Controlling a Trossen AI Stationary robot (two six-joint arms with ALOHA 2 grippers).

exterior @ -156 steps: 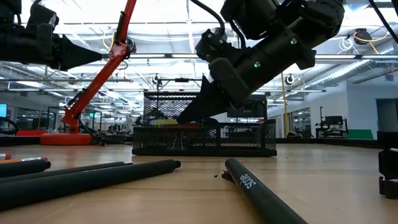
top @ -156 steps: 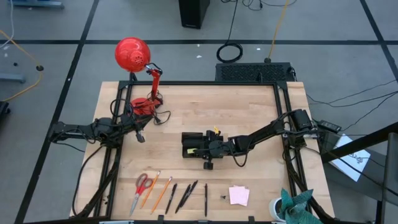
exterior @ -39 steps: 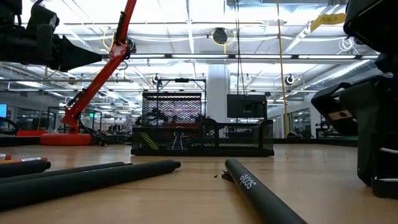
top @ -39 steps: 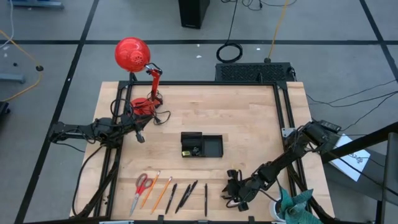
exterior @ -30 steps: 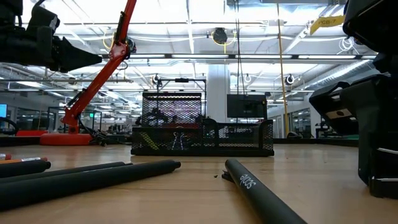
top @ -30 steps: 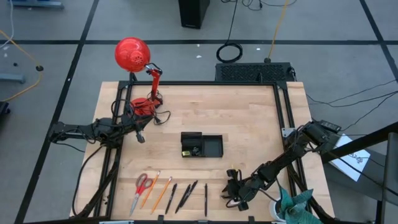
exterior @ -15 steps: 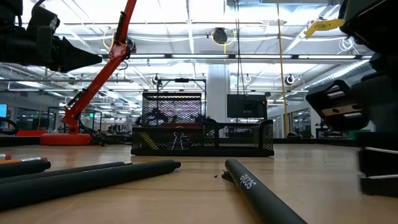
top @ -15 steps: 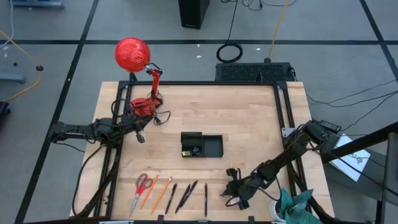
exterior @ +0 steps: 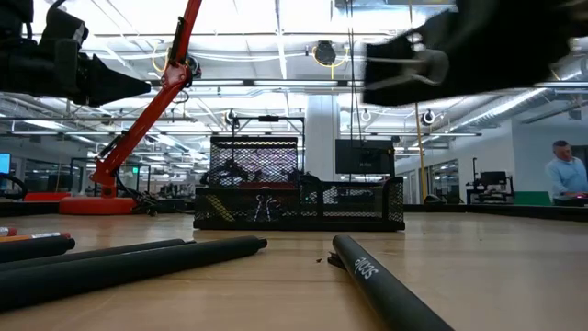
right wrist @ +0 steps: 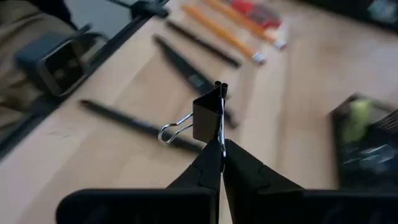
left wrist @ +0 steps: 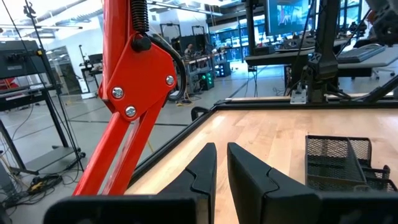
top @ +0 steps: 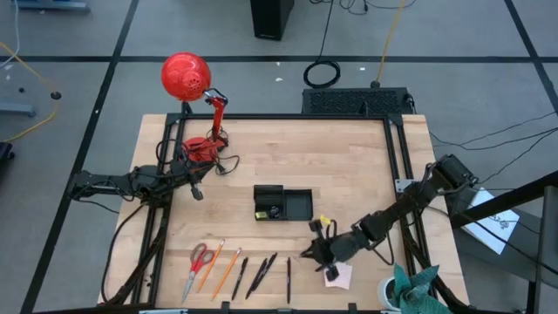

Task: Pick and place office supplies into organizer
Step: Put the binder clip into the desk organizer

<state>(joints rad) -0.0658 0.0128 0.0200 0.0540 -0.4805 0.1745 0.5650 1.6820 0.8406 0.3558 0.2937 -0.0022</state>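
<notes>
Right end effector point(right wrist: 221, 148): closed on black binder clip point(right wrist: 207, 117) (wire handles protruding) | position: above worktop point(top: 349, 166), near organizer point(top: 283, 203) | left end effector point(left wrist: 221, 163): nearly closed, empty, beside lamp point(top: 193, 105)

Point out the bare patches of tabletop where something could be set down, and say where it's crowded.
Free: the broad strip between the organizer and the far table edge, right of the red lamp; also the stretch left of the organizer, beyond the left gripper. Crowded: the near edge, with scissors, pencils, pens, sticky-note pad and the right gripper holding a binder clip.
</notes>
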